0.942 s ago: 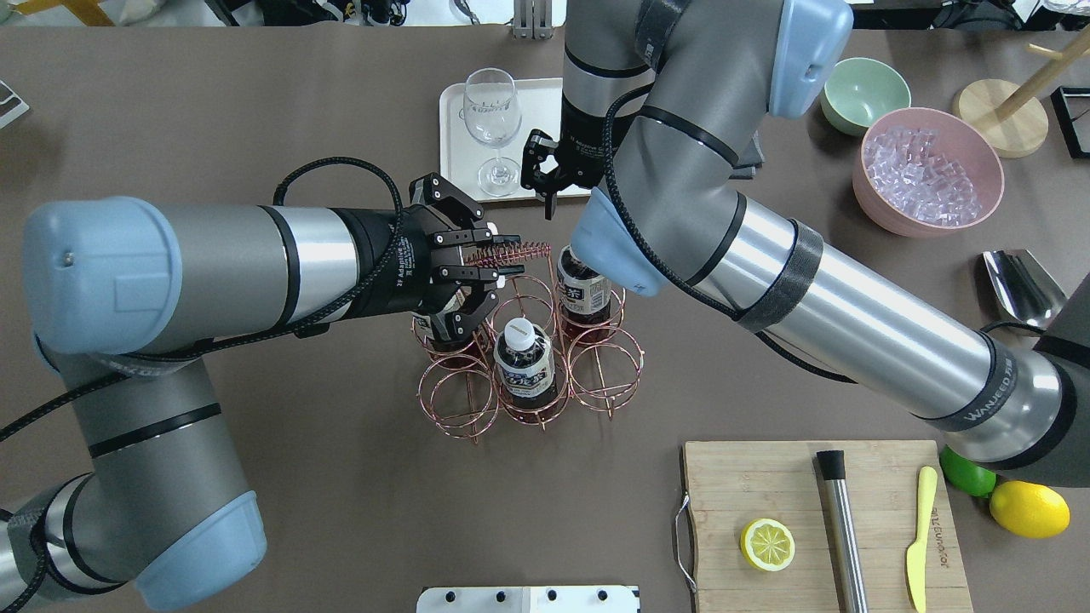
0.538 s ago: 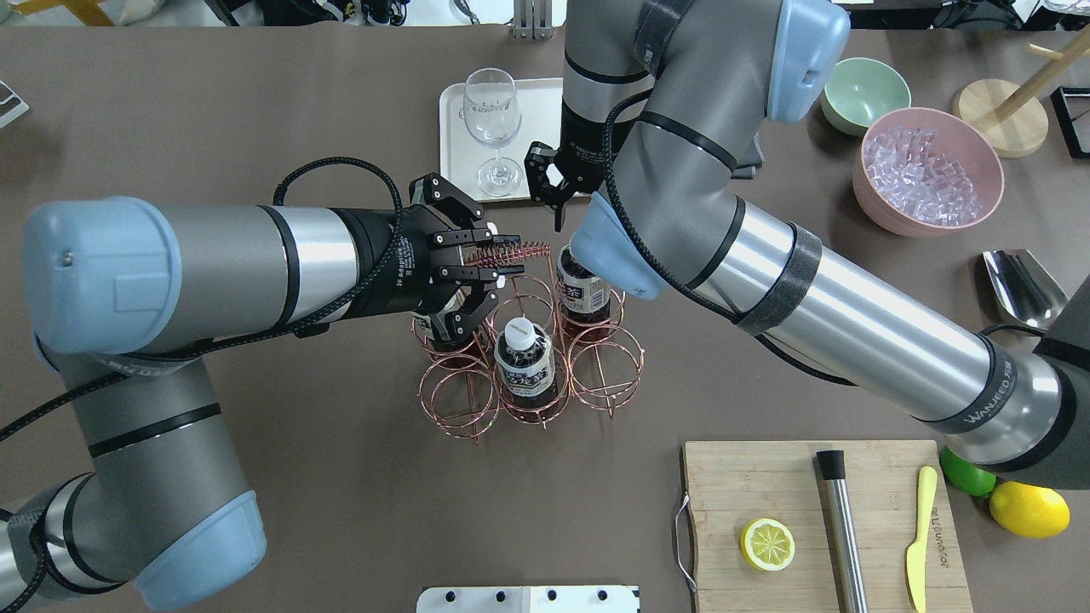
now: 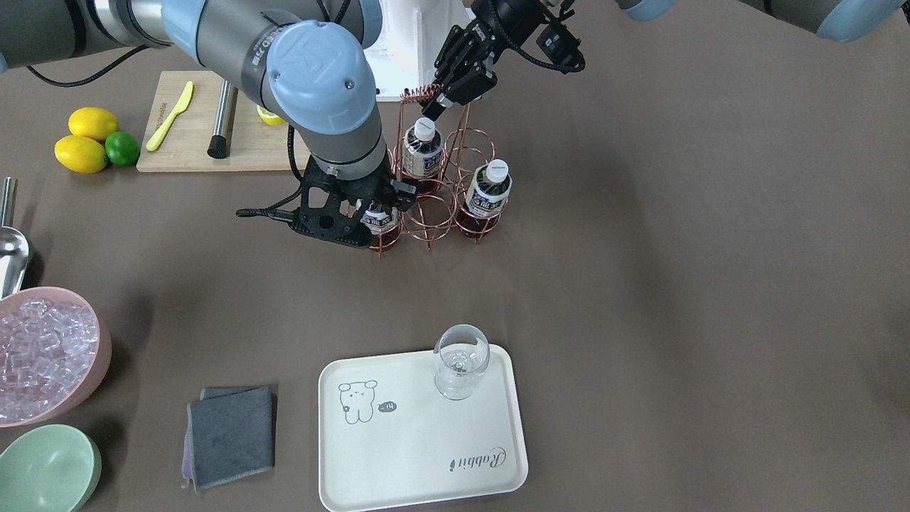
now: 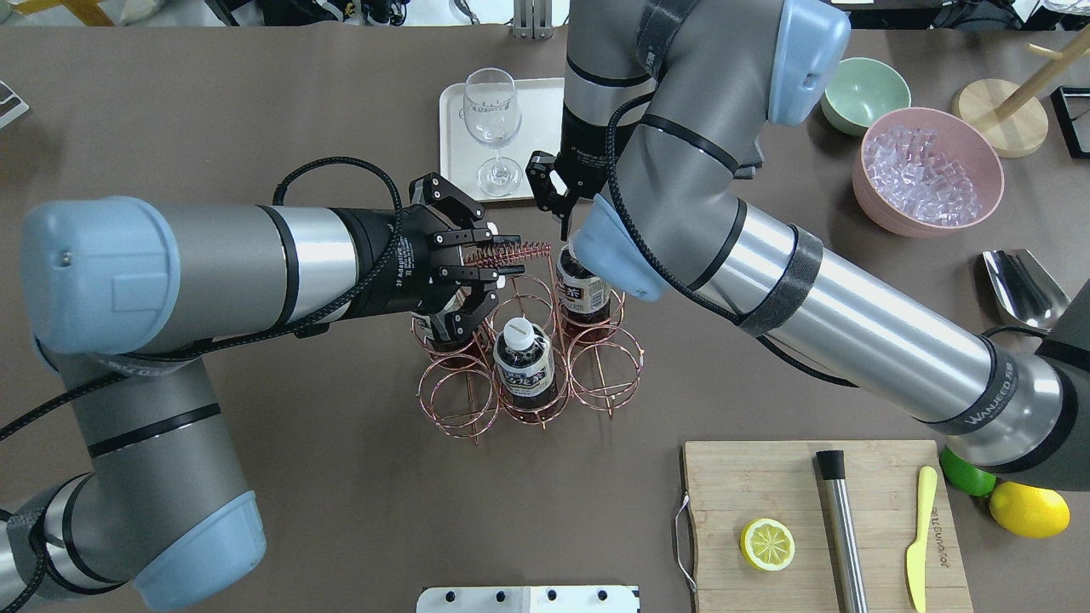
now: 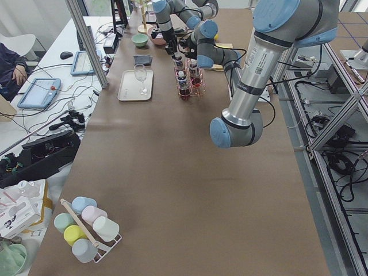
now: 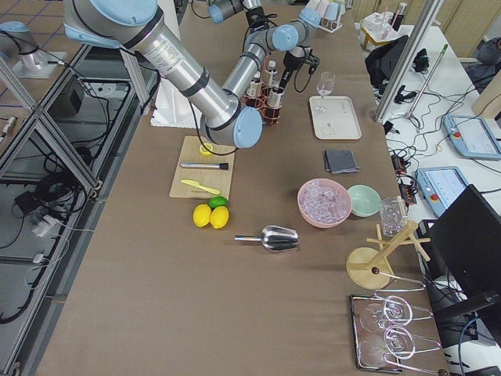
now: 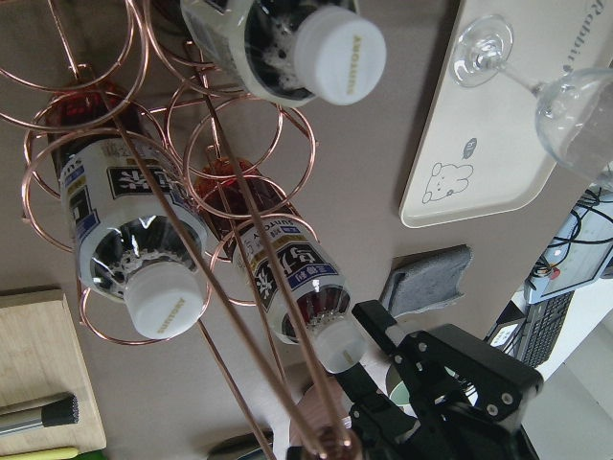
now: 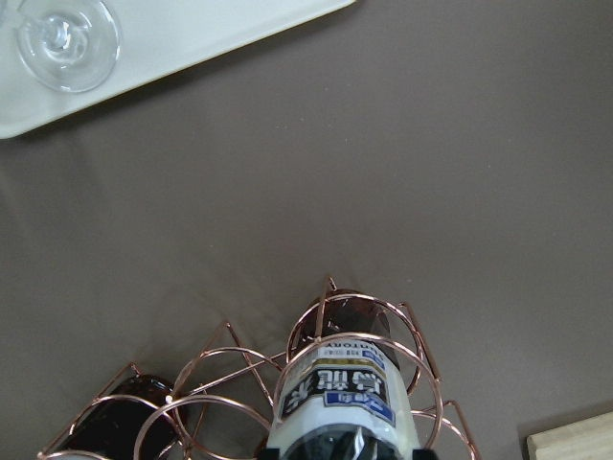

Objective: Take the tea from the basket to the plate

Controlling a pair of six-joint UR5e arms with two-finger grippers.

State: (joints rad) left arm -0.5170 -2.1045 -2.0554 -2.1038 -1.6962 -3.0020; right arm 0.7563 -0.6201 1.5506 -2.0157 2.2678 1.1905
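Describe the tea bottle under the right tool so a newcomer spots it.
Mid-table stands the copper basket, handle gripped by the left tool. Three bottles sit in it; the tea is in the row facing the plate, at the robot's right end. Only it has the right tool over its cap; the other two bottles stand uncovered.

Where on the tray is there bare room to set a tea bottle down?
Most of the tray is bare: the stretch between the bear drawing, the Rabbit lettering and the wine glass. The glass fills one corner. The table between basket and tray is bare too; the basket itself is crowded by the left gripper and right gripper.
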